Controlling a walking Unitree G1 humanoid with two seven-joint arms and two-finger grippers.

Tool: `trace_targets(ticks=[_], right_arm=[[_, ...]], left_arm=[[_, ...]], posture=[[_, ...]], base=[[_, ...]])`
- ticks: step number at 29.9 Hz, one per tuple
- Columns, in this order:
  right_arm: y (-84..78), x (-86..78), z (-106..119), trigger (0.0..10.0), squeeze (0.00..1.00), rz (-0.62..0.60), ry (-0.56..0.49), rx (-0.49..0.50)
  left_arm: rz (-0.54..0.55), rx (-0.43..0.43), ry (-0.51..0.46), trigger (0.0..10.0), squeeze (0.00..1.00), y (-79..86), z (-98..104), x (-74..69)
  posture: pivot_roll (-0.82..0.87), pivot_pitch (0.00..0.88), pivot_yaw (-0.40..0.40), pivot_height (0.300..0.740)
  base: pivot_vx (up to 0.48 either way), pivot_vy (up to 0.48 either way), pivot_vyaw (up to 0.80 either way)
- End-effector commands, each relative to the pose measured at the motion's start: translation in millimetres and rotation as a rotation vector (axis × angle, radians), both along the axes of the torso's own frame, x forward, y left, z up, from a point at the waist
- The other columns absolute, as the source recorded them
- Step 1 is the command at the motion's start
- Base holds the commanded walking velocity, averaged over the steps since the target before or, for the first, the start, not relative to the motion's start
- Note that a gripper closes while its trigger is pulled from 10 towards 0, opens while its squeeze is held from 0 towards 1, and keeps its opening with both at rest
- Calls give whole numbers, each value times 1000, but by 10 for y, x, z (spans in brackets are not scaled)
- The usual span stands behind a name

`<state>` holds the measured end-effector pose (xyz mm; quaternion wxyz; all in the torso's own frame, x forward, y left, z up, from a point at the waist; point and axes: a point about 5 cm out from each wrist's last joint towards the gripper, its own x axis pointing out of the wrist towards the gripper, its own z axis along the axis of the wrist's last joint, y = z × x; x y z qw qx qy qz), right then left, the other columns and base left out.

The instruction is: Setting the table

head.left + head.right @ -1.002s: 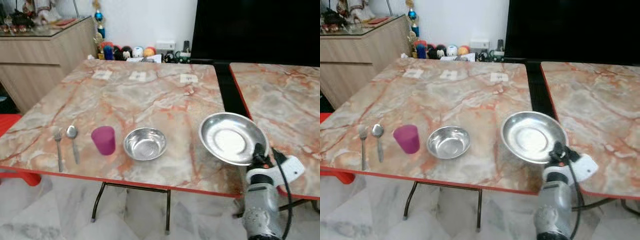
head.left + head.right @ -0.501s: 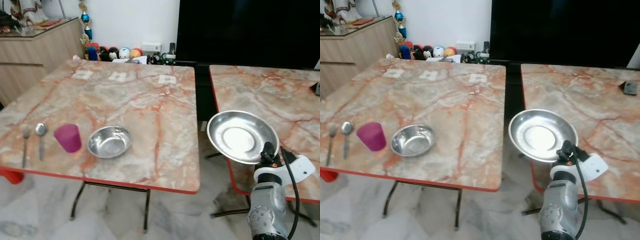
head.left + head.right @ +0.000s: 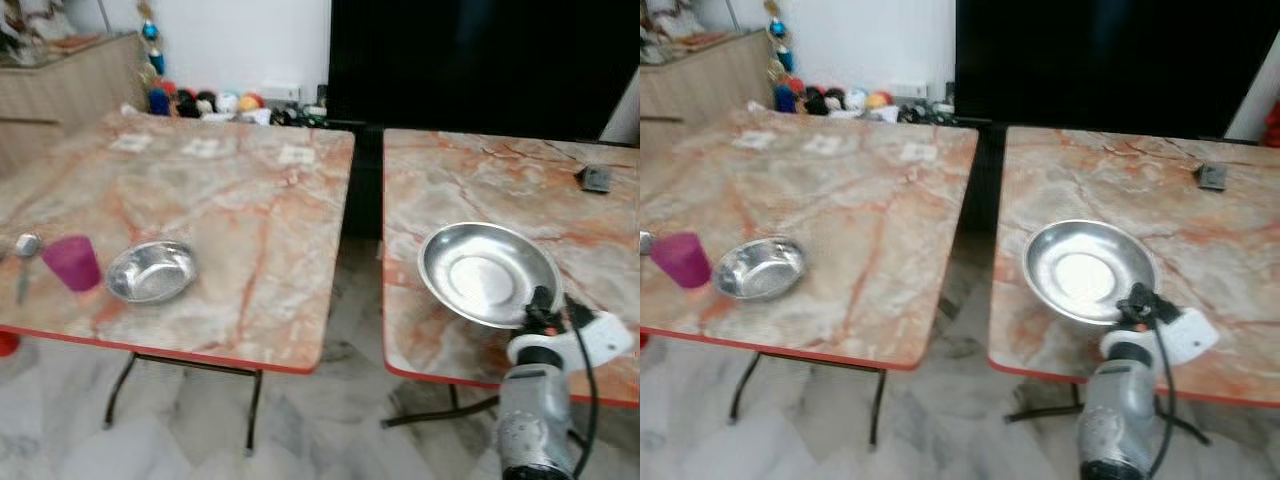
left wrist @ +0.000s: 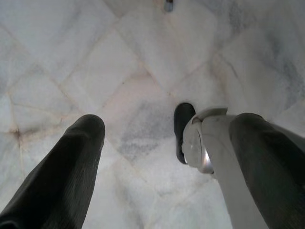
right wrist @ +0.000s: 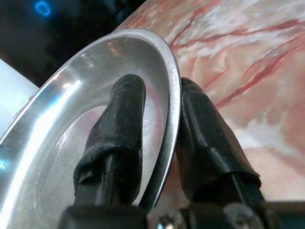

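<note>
The right end effector (image 5: 157,138) is pinching the near rim of a round, shallow stainless-steel plate (image 3: 488,273), one black finger (image 5: 116,129) lying on the inside of the dish and the other (image 5: 205,138) pressing against its underside. The plate is tilting slightly and is hanging above the near left part of the right-hand marble-patterned table with a red edge (image 3: 560,200), clear of the surface. The silver right arm (image 3: 532,420) is rising from the near edge of the scene to the plate, with a black cable looping beside a white wrist piece.

The left end effector (image 4: 157,157) is hanging idle over the pale marble floor (image 4: 143,71), its two black fingers spreading wide apart.

Across a dark gap to the left, a second marble-patterned table (image 3: 230,190) is carrying a small round steel bowl (image 3: 150,271) near its front edge. Just left of the bowl a magenta plastic cup (image 3: 71,262) is standing upright, and a metal spoon (image 3: 24,257) is lying left of the cup. A small dark flat object (image 3: 596,178) is lying on the far right of the right-hand table.
</note>
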<state>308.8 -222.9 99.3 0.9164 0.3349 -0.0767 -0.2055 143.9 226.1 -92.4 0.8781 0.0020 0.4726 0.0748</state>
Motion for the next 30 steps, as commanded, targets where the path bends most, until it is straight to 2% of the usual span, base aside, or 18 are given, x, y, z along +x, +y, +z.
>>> trace_targets(ticks=[1, 11, 17, 23, 30], right_arm=[[-81, 3, 63, 10000, 0, -31, -19, -10], [-87, -7, 42, 10000, 0, -47, -9, -7], [-179, -62, 5, 10000, 0, -113, 5, 22], [-282, -124, -28, 10000, 0, -195, 41, 10], [-320, -154, -63, 10000, 0, -244, 74, 9]], left_arm=[[-16, -6, 12, 10000, 0, -28, -12, -11], [-17, -5, 11, 10000, 0, -23, -9, -8], [-19, -3, 11, 10000, 0, -23, -9, -6], [-15, 4, 13, 10000, 0, -15, -8, -6], [-7, 8, 16, 10000, 0, -9, -9, -10]], posture=[[-17, 0, -17, 740], [-19, 0, -13, 740], [-21, 0, -12, 740], [-23, 0, -9, 740], [-18, 0, -10, 740]], base=[[0, -334, 0], [0, -332, 0], [0, -334, 0], [0, -329, 0], [0, 0, 0]])
